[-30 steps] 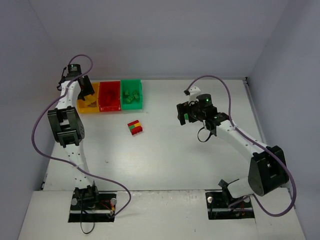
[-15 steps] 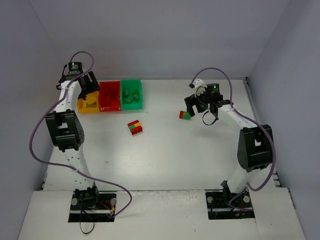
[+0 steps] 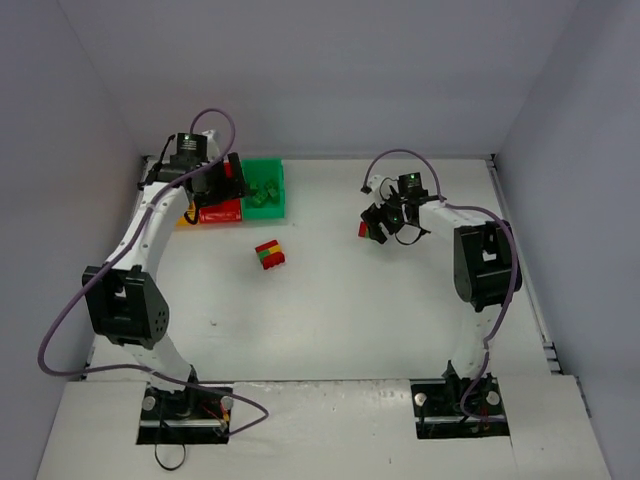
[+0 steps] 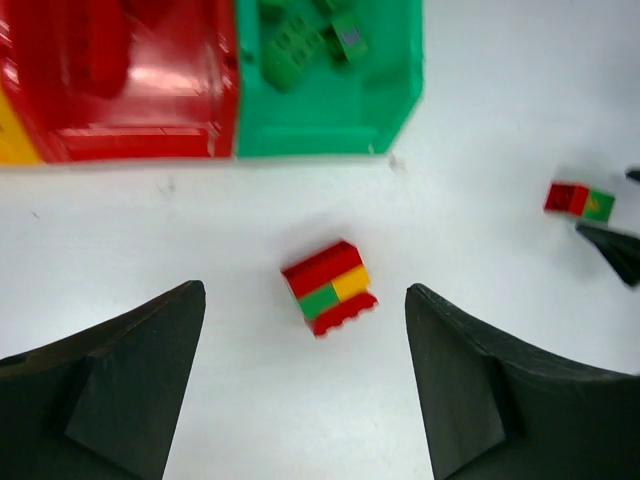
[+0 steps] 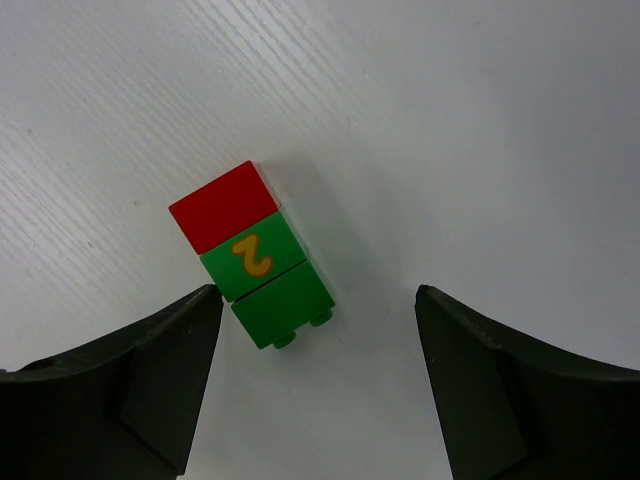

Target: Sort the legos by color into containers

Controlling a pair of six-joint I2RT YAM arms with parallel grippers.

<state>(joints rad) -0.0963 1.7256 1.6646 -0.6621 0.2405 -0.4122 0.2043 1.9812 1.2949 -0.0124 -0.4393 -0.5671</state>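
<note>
A clump of red, green and yellow legos (image 3: 269, 254) lies mid-table; in the left wrist view it (image 4: 330, 288) sits just ahead of my open, empty left gripper (image 4: 304, 310). That gripper (image 3: 226, 180) hovers over the red bin (image 3: 218, 211). The green bin (image 3: 264, 190) holds green bricks (image 4: 310, 45). The yellow bin (image 3: 184, 218) is mostly hidden by the arm. A red-and-green stack (image 5: 252, 255) lies flat on the table by the left finger (image 5: 150, 380) of my open right gripper (image 5: 318, 300), which hovers over it (image 3: 365, 229).
The red bin's interior (image 4: 120, 80) shows red, blurred contents. The right gripper's finger (image 4: 612, 250) shows at the edge of the left wrist view, beside the red-and-green stack (image 4: 579, 201). Grey walls enclose the white table (image 3: 330, 300) on three sides.
My left gripper swung right from over the yellow bin to over the red bin. My right arm folded back, and its gripper shifted to hover over the red-and-green stack on the table.
</note>
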